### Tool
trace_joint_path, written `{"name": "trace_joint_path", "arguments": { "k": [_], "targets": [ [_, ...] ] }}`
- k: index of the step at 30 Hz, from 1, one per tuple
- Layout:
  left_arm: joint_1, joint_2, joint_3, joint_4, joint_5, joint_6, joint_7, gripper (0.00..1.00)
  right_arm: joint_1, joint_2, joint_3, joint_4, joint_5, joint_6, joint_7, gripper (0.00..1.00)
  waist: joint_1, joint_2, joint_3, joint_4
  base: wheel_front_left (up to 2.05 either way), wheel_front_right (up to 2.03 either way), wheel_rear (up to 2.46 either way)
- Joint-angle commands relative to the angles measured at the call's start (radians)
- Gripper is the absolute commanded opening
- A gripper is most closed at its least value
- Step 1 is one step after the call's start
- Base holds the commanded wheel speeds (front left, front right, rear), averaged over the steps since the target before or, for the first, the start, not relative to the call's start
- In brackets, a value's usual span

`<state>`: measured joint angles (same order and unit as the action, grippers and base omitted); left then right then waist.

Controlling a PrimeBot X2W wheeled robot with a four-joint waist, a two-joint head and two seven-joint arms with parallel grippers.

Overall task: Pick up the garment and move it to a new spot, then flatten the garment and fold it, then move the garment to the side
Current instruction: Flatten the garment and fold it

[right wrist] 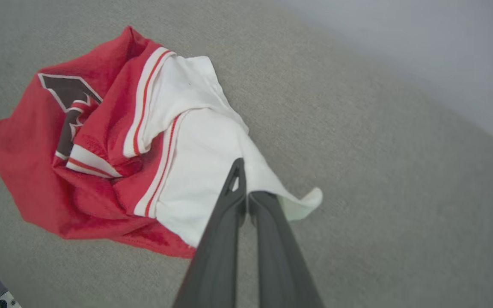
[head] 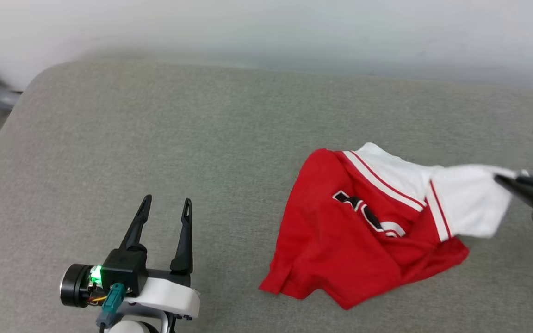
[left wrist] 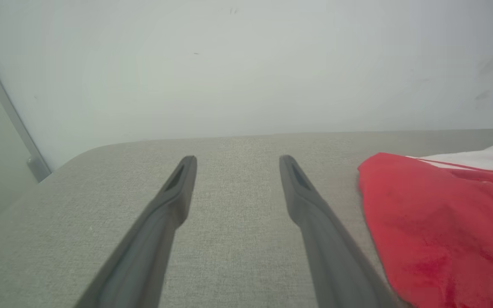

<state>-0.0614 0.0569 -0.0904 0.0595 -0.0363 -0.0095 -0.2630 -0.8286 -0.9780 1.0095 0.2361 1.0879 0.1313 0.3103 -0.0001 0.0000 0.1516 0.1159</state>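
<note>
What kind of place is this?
Probably an indoor test room or lab: a grey fabric-covered padded surface with a rounded corner, a plain pale wall behind it, and a crumpled garment on it.

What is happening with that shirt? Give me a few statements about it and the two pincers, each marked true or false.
1. The right pincer is shut on the white sleeve of the garment. True.
2. The left pincer grips the garment too. False: it is open, apart from the garment, over bare grey cushion.
3. The garment lies flat and neatly folded. False: it is crumpled in a heap.
4. The garment rests on the grey cushion. True.
</note>
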Motion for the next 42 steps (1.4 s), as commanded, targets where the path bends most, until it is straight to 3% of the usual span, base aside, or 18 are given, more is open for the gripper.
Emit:
{"name": "trace_joint_path", "arguments": {
  "k": [1,12,19,23,25,34,38,42],
  "targets": [
    [0.015,0.004,0.005,0.003,0.007,-0.007,-0.002,1.00,0.069,-0.017,-0.017,0.028,0.018,-0.001,-0.027,0.00,0.0001,0.0000,-0.019,-0.025,0.00,0.00,0.00],
    [0.025,0.000,0.013,0.011,0.004,-0.020,-0.002,1.00,0.480,-0.046,-0.099,0.205,0.166,-0.001,-0.157,0.00,0.0001,0.0000,-0.029,-0.036,0.00,0.00,0.00],
    [0.036,-0.002,0.015,0.006,0.008,-0.016,-0.002,1.00,0.684,0.002,-0.104,0.301,0.227,-0.002,-0.171,0.00,0.0001,0.0000,-0.033,-0.031,0.00,0.00,0.00],
    [0.040,-0.003,0.019,0.002,0.010,-0.011,-0.002,1.00,0.722,0.039,-0.128,0.330,0.238,-0.003,-0.206,0.00,0.0001,0.0000,-0.033,-0.035,0.00,0.00,0.00],
    [0.042,-0.003,0.021,0.002,0.012,-0.012,-0.002,1.00,0.705,0.047,-0.163,0.329,0.234,-0.003,-0.247,1.00,0.0001,0.0000,-0.036,-0.039,0.00,0.00,0.00],
    [0.055,0.003,0.020,-0.001,0.025,-0.019,-0.002,1.00,0.617,-0.030,-0.343,0.191,0.200,-0.001,-0.411,1.00,0.0001,0.0000,-0.065,-0.040,0.00,0.00,0.00],
    [0.056,0.005,0.019,-0.006,0.030,-0.018,-0.002,1.00,0.575,-0.073,-0.415,0.110,0.172,-0.001,-0.426,1.00,0.0001,0.0000,-0.066,-0.036,0.00,0.00,0.00],
    [0.048,0.006,0.012,-0.015,0.034,-0.018,-0.002,1.00,0.498,-0.101,-0.495,0.027,0.114,-0.001,-0.373,1.00,0.0001,0.0000,-0.051,-0.022,0.00,0.00,0.00]
  ]
}}
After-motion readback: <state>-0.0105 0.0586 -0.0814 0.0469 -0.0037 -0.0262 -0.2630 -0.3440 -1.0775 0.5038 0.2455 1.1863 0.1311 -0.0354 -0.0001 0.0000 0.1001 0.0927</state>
